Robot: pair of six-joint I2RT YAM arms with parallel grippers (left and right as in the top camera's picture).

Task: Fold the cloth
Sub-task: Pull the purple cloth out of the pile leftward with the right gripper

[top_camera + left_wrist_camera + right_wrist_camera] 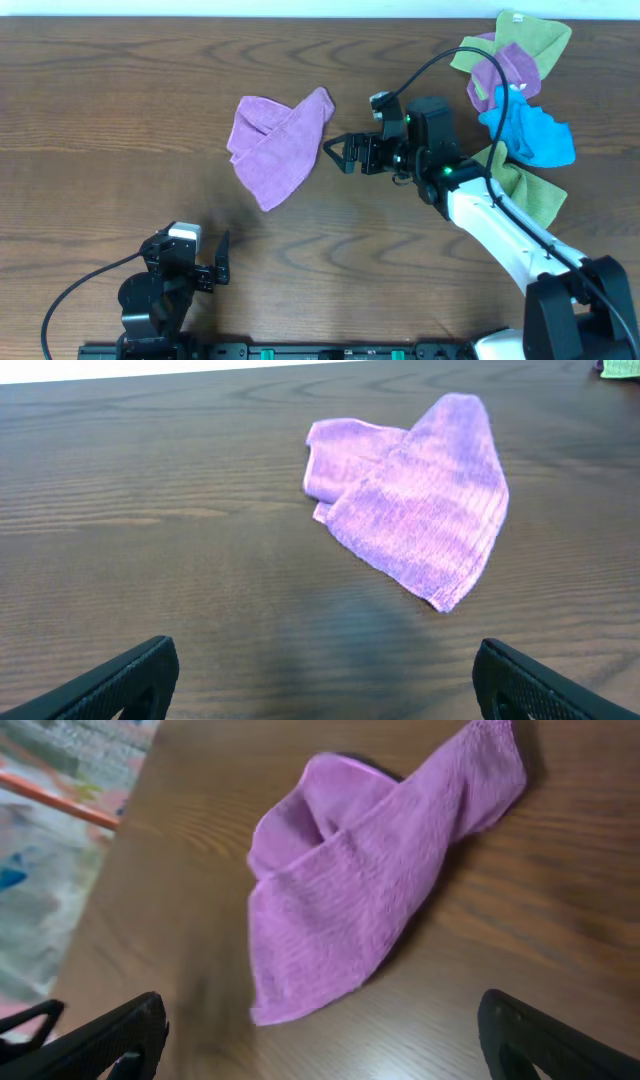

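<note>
One ribbed purple cloth (276, 140), roughly triangular, on woodgrain table (100, 100)

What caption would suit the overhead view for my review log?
Open right gripper near the loosely folded purple cloth; open left gripper at the near side; pile of colourful cloths far right.

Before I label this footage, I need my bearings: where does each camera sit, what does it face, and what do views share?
Overhead: fixed above the table, looking straight down; shows the purple cloth, a pile of cloths, both arms, left gripper and right gripper.
Left wrist: on the left arm, facing across the table at the purple cloth; its spread fingers in the bottom corners.
Right wrist: on the right arm, tilted down at the same cloth; fingers likewise.
Shared: all three show the purple cloth.
</note>
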